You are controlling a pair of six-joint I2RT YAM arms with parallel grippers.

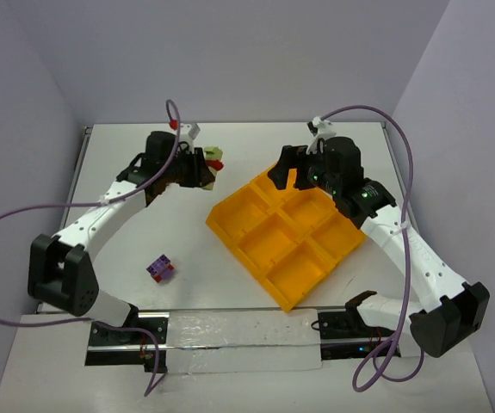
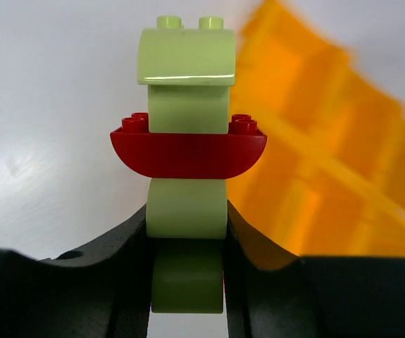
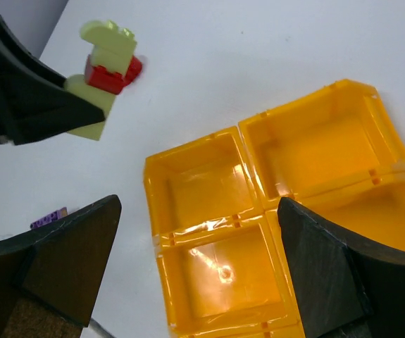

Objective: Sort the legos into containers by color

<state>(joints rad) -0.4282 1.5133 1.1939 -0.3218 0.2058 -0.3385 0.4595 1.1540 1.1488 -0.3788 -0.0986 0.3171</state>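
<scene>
My left gripper (image 1: 202, 169) is shut on the base of a clump of yellow-green legos (image 2: 187, 204) with a red brick (image 2: 188, 146) clipped across it. It holds the clump at the table's far middle, left of the orange-yellow tray (image 1: 283, 234). The clump also shows in the right wrist view (image 3: 107, 70) and the top view (image 1: 215, 161). My right gripper (image 1: 292, 172) is open and empty above the tray's far compartments (image 3: 201, 186). A purple lego clump with a red piece (image 1: 160, 268) lies on the table at the near left. The tray compartments in view hold nothing.
The table's left edge runs by a metal rail (image 1: 77, 168). Walls close in at the back and both sides. A shiny strip (image 1: 238, 331) lies along the near edge between the arm bases. Purple cables (image 1: 6, 219) loop off both arms.
</scene>
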